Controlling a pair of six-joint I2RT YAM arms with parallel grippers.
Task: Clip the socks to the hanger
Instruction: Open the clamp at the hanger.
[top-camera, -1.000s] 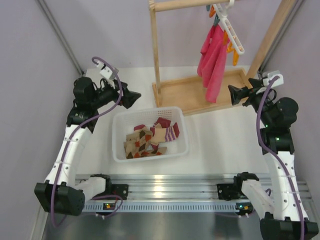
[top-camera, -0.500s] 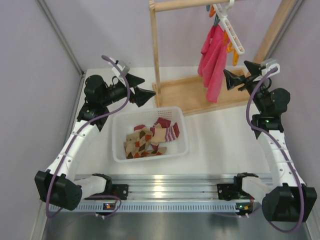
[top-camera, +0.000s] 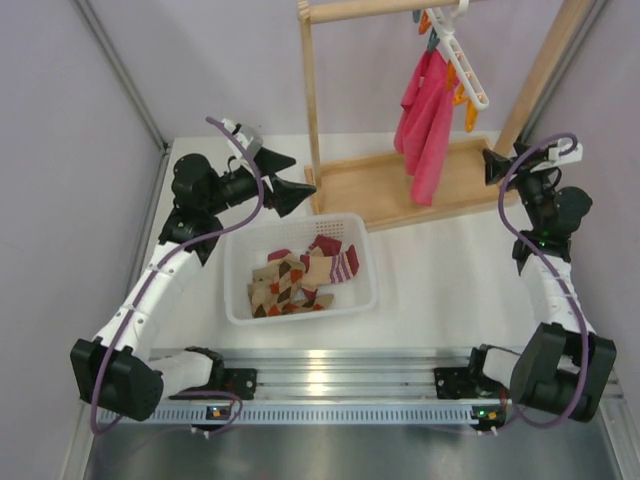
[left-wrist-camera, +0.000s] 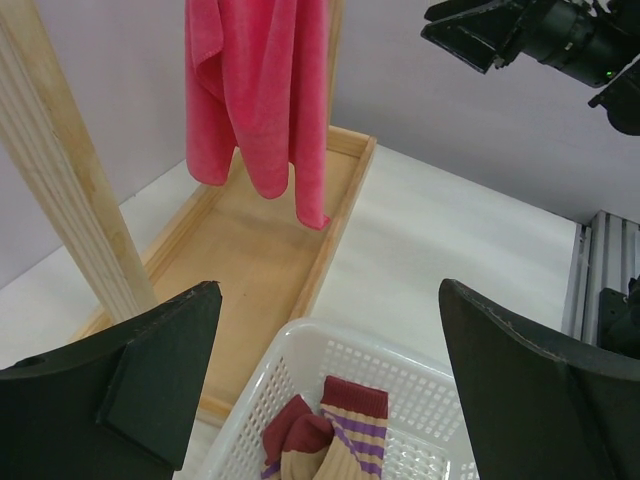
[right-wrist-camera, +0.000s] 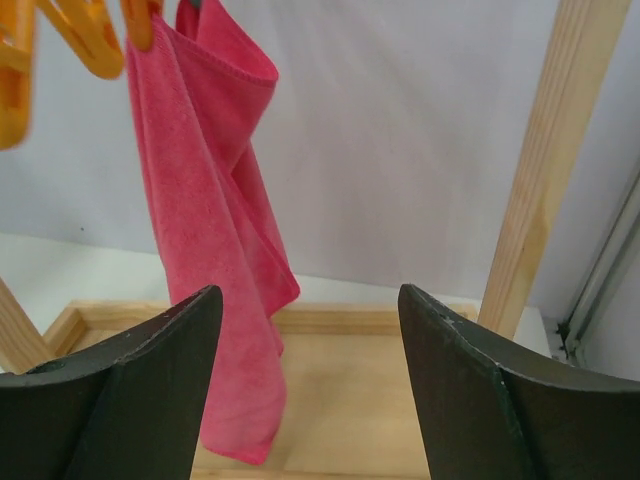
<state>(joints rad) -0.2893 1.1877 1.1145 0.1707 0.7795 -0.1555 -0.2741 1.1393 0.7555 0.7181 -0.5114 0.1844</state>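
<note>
Seen from above, the socks (top-camera: 300, 275) lie in a loose heap inside a white basket (top-camera: 236, 280) at the middle of the table; none is clipped to the hanger (top-camera: 462, 62), which hangs high on the wooden rack (top-camera: 312, 90) with a pink cloth (top-camera: 425, 120) pinned to it. The left gripper (top-camera: 288, 176) hovers just beyond the basket's far rim, jaws spread wide and empty; the heap lies below it and towards the near edge of the table. In its wrist view a striped sock (left-wrist-camera: 340, 425) sits low between the two fingers, its long axis running away from the camera, so the jaws would likely close across its width. The right gripper (top-camera: 492, 165) is well apart from the basket, beside the rack's right post, jaws apart and holding nothing; it faces the pink cloth and the orange clips (right-wrist-camera: 60, 40). The left arm is clearly nearer the socks, so the pick looks to be its job.
</note>
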